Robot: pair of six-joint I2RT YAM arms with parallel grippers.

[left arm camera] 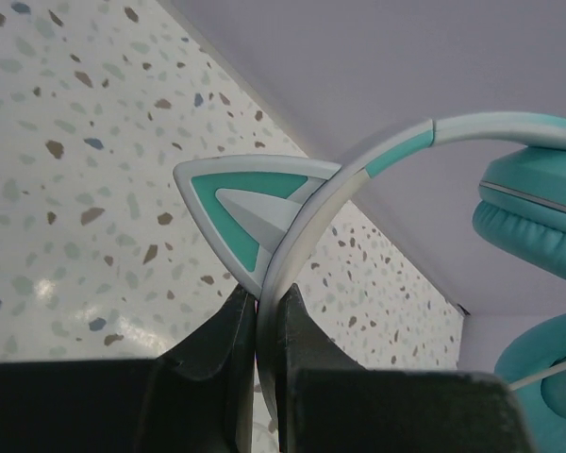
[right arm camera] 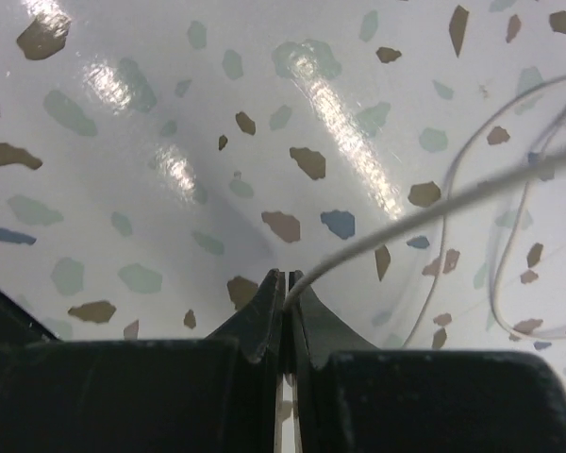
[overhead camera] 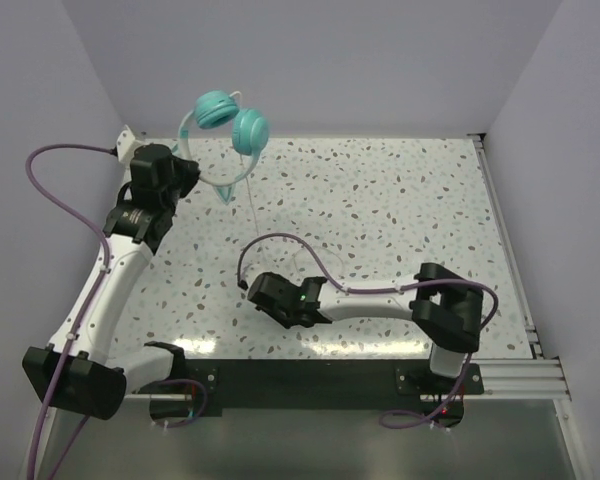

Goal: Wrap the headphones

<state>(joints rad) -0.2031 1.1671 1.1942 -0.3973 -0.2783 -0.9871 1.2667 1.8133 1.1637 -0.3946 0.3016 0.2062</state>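
Left pincer (left arm camera: 261, 304) is clamped on the headband (left arm camera: 307, 222), holding the headphones (overhead camera: 230, 122) raised over the table's (overhead camera: 400, 200) far left. Nearer the middle, the right pincer (right arm camera: 285, 283) is closed on the thin cord (right arm camera: 434, 206). To wrap well, I judge the right arm should lead the cord lightly taut around the band, with no slack loops and no jerk.

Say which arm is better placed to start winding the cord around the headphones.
Right. The right hand is shut on the cord and can carry it around; the left hand is clamped on the headband, holding the headphones.
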